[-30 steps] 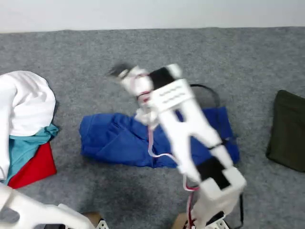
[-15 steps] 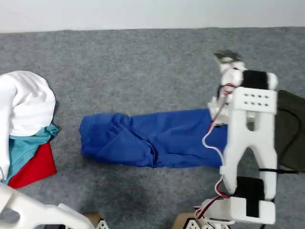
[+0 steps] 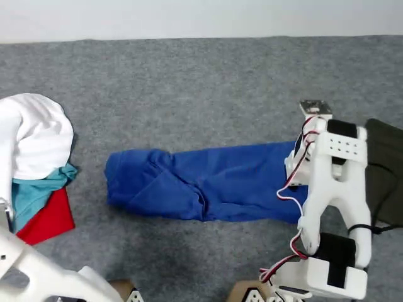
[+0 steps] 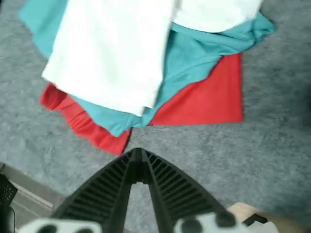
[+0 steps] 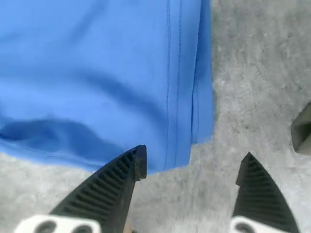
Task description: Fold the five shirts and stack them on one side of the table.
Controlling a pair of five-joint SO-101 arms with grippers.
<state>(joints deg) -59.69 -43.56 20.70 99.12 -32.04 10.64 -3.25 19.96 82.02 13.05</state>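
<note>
High view
- surface: grey felt-like cover, wall strip along 12 o'clock.
- blue shirt: centre, folded into a long band running 9 to 3 o'clock, rumpled at its 9 o'clock end.
- white shirt: at 9 o'clock, on top of a loose pile.
- teal shirt: under the white one, showing at the pile's 5 o'clock side.
- red shirt: lowest in the pile, corner sticking out toward 6 o'clock.
- dark green shirt: folded, at the 3 o'clock edge, partly behind the right arm.
- right arm: stands over the blue shirt's 3 o'clock end.
- left arm: low at 7 o'clock, near the pile.

Left wrist view
- left gripper: fingers closed tip to tip, nothing held, above bare surface just short of the red shirt.
- pile: white shirt over teal shirt over red.

Right wrist view
- right gripper: fingers spread wide, nothing held; one finger over the hem of the blue shirt, the other over bare surface.
</note>
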